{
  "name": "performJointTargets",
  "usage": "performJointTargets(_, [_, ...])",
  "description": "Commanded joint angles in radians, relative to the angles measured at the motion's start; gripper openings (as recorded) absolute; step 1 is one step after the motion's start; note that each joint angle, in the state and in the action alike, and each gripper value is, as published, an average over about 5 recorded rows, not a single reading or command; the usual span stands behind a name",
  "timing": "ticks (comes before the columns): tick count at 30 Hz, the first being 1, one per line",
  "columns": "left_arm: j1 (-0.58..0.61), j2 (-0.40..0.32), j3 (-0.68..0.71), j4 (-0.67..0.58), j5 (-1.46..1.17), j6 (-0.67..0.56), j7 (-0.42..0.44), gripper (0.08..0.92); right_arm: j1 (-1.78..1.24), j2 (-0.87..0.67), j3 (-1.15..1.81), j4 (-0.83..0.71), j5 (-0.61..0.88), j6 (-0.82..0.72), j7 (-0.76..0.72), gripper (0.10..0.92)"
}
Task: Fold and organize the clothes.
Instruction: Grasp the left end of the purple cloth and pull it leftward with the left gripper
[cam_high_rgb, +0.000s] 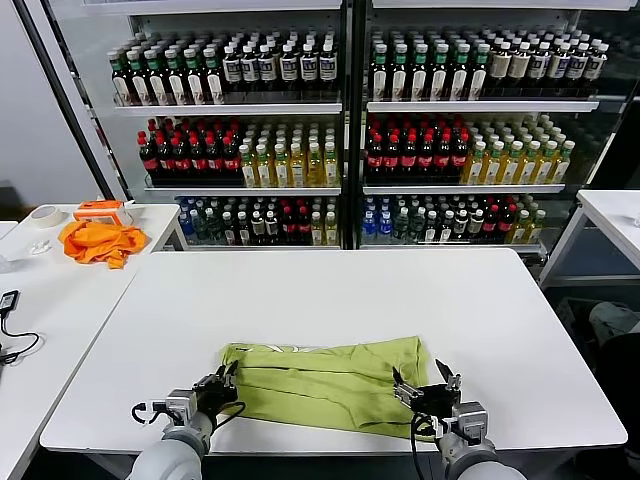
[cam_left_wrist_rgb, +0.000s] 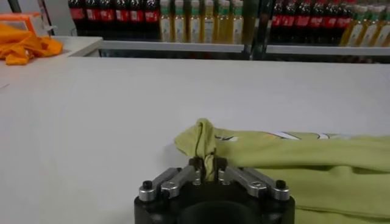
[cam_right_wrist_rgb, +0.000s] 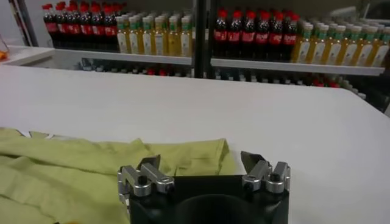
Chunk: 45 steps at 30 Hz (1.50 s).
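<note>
Head view showed the lime-green T-shirt (cam_high_rgb: 325, 382) lying crumpled and partly folded near the front edge of the white desk (cam_high_rgb: 330, 290), roughly midway between its two front corners; the left gripper (cam_high_rgb: 222, 386) sat at the shirt's left end and the right gripper (cam_high_rgb: 426, 388) at its right end, both low over the front edge; in the left wrist view the jaws were clenched on a pinched-up tuft of the green fabric (cam_left_wrist_rgb: 205, 141), grasping the shirt's corner; in the right wrist view the right jaws stood released and wide, the cloth (cam_right_wrist_rgb: 109, 164) lying just ahead of them and not yet caught. To do this step well, I judged the right gripper should close on a matching corner or hem rather than a loose wrinkle, taking one layer only, so both ends could be lifted level; the left hold looked narrow, so a gentle, even pull would suit, lest the tuft slip or the shirt skew. As for containers, none stood on this desk; behind it the glass-fronted cooler shelves (cam_high_rgb: 345, 105) held rows of bottled drinks; an orange cloth (cam_high_rgb: 98, 241) lay on a side table (cam_high_rgb: 50, 300) to the left, well apart.
</note>
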Motion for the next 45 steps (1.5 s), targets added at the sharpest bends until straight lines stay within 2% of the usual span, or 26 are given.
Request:
performJointTargets(1, [0.009, 0.016, -0.053, -0.019, 0.17, 0.033, -0.017, 0.112, 0.004, -0.001, -0.001, 0.003, -0.006, -0.001, 0.001, 0.823])
performJointTargets(7, [0.049, 0.117, -0.259, -0.06, 0.251, 0.119, -0.032, 0.11, 0.026, -0.005, 0.001, 0.007, -0.006, -0.004, 0.002, 0.823])
performJointTargets(13, [0.116, 0.255, -0.474, -0.005, 0.271, 0.16, -0.063, 0.11, 0.05, -0.01, 0.011, -0.003, -0.003, -0.003, 0.0, 0.823])
performJointTargets(16, [0.122, 0.278, -0.524, -0.003, 0.253, 0.172, -0.069, 0.11, 0.056, -0.011, 0.013, -0.002, -0.002, -0.003, -0.001, 0.823])
performJointTargets(21, [0.095, 0.222, -0.442, -0.124, 0.13, 0.173, -0.091, 0.11, 0.06, -0.01, 0.01, -0.003, -0.003, -0.005, 0.001, 0.823])
performJointTargets(25, [0.076, 0.128, -0.287, -0.277, -0.13, 0.172, -0.097, 0.11, 0.053, -0.009, 0.011, -0.006, -0.006, -0.004, 0.002, 0.823])
performJointTargets(27, [0.061, 0.082, -0.187, -0.31, -0.143, 0.171, -0.076, 0.11, 0.047, -0.009, 0.017, -0.005, -0.007, -0.004, 0.002, 0.823])
performJointTargets(33, [-0.052, -0.014, -0.031, -0.243, -0.124, 0.169, -0.02, 0.11, 0.024, -0.013, 0.05, 0.001, -0.005, -0.002, -0.001, 0.823])
performJointTargets(45, [-0.197, -0.083, 0.067, -0.079, -0.153, 0.173, -0.014, 0.11, 0.012, -0.006, 0.075, -0.002, -0.005, -0.001, -0.002, 0.823])
